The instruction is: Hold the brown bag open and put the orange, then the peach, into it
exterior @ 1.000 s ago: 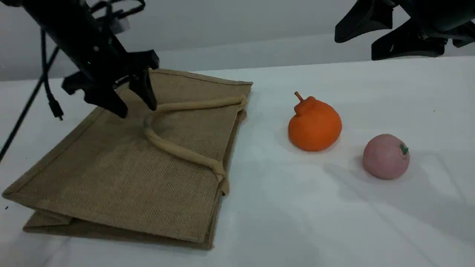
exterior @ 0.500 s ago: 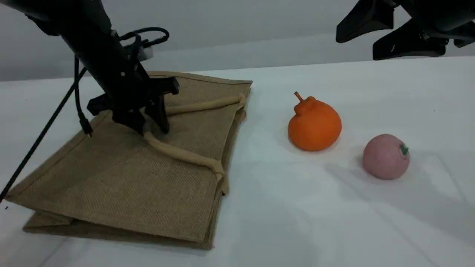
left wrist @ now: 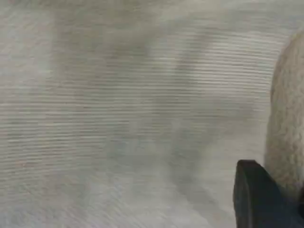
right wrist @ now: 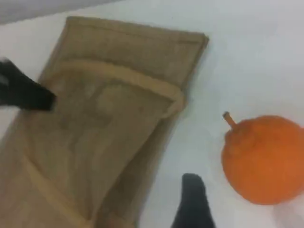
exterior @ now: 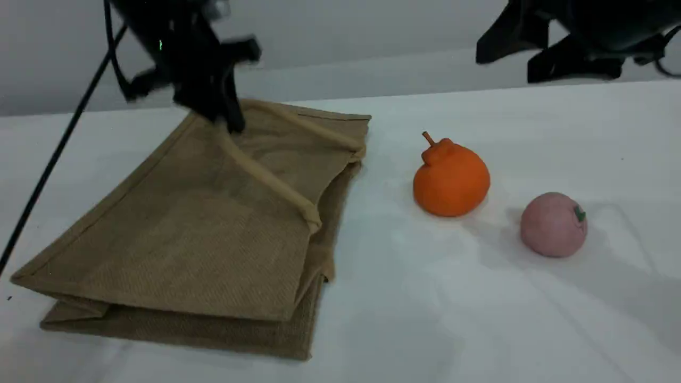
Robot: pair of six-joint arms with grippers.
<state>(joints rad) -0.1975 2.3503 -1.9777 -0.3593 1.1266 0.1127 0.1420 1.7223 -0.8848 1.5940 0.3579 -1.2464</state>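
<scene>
Now, nearest, the brown bag (exterior: 175, 234) lies on the table, its upper panel lifted since a second ago, so the mouth is starting to open. Beyond, the orange (exterior: 451, 178) and peach (exterior: 553, 224) sit untouched. Farther back, the left gripper (exterior: 226, 119) has clenched a handle (exterior: 271, 181) and risen; the right gripper (exterior: 548, 50) hangs spread, empty.

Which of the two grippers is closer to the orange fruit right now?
Right. The right gripper hangs open above and behind the orange; the left gripper is across the table, shut on the brown bag's handle.
</scene>
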